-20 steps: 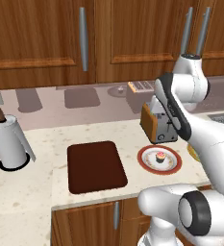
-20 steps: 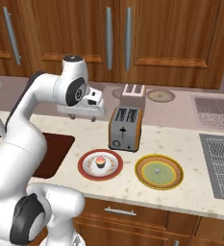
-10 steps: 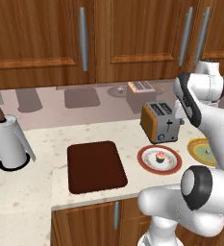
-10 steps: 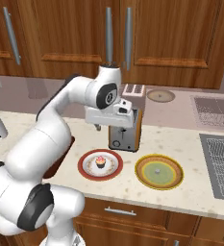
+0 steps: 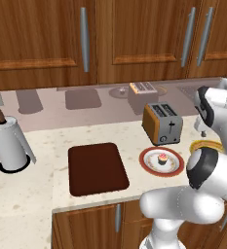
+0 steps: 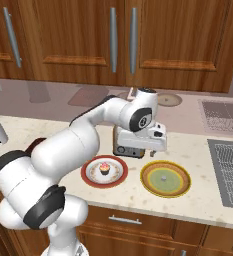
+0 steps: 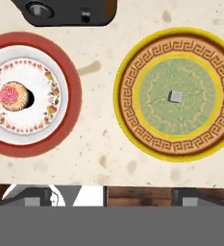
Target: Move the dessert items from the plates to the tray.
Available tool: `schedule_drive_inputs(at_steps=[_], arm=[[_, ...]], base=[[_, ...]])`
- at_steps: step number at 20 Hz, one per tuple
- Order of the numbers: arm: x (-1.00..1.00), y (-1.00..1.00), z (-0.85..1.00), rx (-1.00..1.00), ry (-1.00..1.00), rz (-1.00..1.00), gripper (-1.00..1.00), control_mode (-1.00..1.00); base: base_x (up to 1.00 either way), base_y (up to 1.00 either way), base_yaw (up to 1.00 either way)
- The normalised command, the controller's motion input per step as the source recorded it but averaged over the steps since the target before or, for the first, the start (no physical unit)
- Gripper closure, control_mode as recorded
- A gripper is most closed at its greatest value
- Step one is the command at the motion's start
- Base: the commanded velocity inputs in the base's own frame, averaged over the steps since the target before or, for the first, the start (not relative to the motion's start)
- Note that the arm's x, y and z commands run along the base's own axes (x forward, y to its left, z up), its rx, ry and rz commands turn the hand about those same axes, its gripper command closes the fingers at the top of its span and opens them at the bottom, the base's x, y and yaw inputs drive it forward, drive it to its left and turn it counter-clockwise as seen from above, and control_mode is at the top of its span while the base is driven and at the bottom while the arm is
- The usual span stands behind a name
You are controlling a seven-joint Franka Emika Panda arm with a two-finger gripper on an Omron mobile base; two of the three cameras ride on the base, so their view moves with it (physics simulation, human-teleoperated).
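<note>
Tabletop (image 5: 47, 180) inspection: tray (image 5: 96, 168) is bare. Cupcake (image 7: 13, 95) sits on the red-rimmed plate (image 7: 65, 62); pale cube (image 7: 175, 96) sits centred on the yellow-green plate (image 7: 132, 125). Claw state: open and empty. You should centre over one dessert before descending.

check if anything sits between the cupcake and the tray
Nothing visible does. The cupcake sits on the red-rimmed plate, and only bare counter lies between it and the tray.
</note>
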Motion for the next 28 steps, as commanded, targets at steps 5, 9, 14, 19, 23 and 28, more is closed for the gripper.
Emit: schedule_drive_inputs(at_steps=[5,9,14,19,23,28], arm=[[0.00,-0.34,-0.57,-0.01,-0.04,0.00,-1.00,-1.00],[0.00,-0.09,-0.42,0.00,0.00,0.00,-1.00,-1.00],[0.07,-0.11,-0.34,0.00,0.00,0.00,-1.00,-1.00],[0.16,-0.17,-0.29,0.00,0.00,-0.02,-1.00,-1.00],[0.19,-0.25,-0.24,0.00,0.00,-0.11,-1.00,-1.00],[0.18,-0.18,-0.24,0.00,0.00,-0.18,-1.00,-1.00]], base=[[0.00,0.00,0.00],[0.00,0.00,0.00],[0.00,0.00,0.00],[0.00,0.00,0.00],[0.00,0.00,0.00],[0.00,0.00,0.00]])
